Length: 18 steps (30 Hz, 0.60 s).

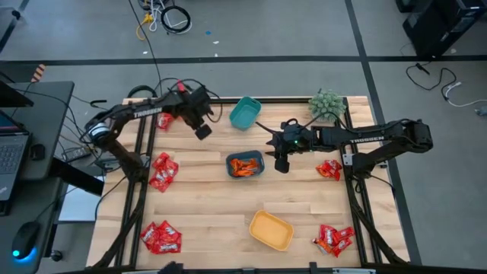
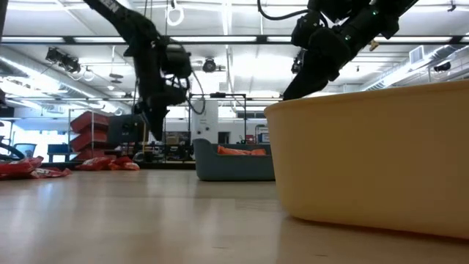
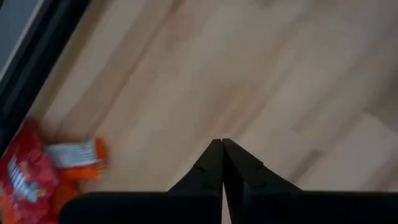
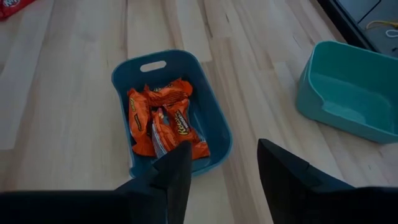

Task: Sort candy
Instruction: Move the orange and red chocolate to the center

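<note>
A 2-armed robot works through a candy sort on a wooden table [image 1: 205,213]. The right gripper [image 4: 217,171] hangs well above the table, to the right of the dark blue bin [image 1: 245,165] at the table's middle, its fingers spread apart and holding nothing, with a heap of orange-wrapped candy [image 4: 163,121] lying in the bin off to its left. The left gripper [image 3: 222,163] hovers over bare wood near the table's far left corner, its fingers pressed tight together with nothing between them; a few red and orange candies [image 3: 43,171] lie on the wood off to its side, apart from the fingertips. More red candy sits in 4 loose piles: one by the left edge [image 1: 163,170], one at the near left corner [image 1: 160,238], one by the right edge [image 1: 329,169] and one at the near right corner [image 1: 334,239]. An empty teal bin [image 1: 244,113] stands by the far edge and a yellow-orange bin [image 1: 271,230] near the near edge; a small green plant [image 1: 327,104] occupies the far right corner. The step in hand looks like a drop into the blue bin, just finished. The next move likely calls for either arm to travel to a pile, the left one spreading its fingers first, and to pinch a single wrapper flat off the wood.
</note>
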Each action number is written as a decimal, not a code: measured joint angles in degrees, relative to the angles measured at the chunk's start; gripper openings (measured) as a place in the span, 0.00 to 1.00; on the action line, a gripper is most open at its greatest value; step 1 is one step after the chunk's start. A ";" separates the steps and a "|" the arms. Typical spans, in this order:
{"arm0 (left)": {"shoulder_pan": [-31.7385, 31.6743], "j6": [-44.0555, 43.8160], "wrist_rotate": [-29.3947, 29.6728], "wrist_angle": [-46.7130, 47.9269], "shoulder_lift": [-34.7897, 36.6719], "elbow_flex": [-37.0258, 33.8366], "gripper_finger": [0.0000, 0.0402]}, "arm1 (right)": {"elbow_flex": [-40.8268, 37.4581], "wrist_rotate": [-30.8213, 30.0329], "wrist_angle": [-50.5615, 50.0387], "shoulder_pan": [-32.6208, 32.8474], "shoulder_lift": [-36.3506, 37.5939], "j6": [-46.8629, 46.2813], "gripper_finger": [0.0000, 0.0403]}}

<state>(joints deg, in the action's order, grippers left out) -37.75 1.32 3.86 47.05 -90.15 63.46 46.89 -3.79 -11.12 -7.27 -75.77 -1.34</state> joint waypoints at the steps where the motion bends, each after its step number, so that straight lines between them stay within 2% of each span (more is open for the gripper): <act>1: -1.54 -0.02 -0.01 -0.06 -0.29 -0.01 0.02 | 0.00 0.00 0.07 0.00 0.00 0.00 0.42; 6: -6.99 0.44 5.93 -0.01 -1.13 -0.02 0.02 | 0.00 0.00 0.38 0.00 0.00 0.00 0.42; 9: -8.62 3.15 8.14 0.27 -1.76 -0.02 0.06 | 0.00 0.00 0.38 0.00 0.00 0.00 0.42; 18: -10.13 6.03 9.96 0.59 -7.13 -0.02 0.31 | 0.00 0.00 0.82 0.00 -0.02 0.01 0.43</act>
<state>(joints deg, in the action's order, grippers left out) -47.88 7.35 13.82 47.65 -97.27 63.44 46.89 -3.79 -10.31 -7.27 -75.79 -1.34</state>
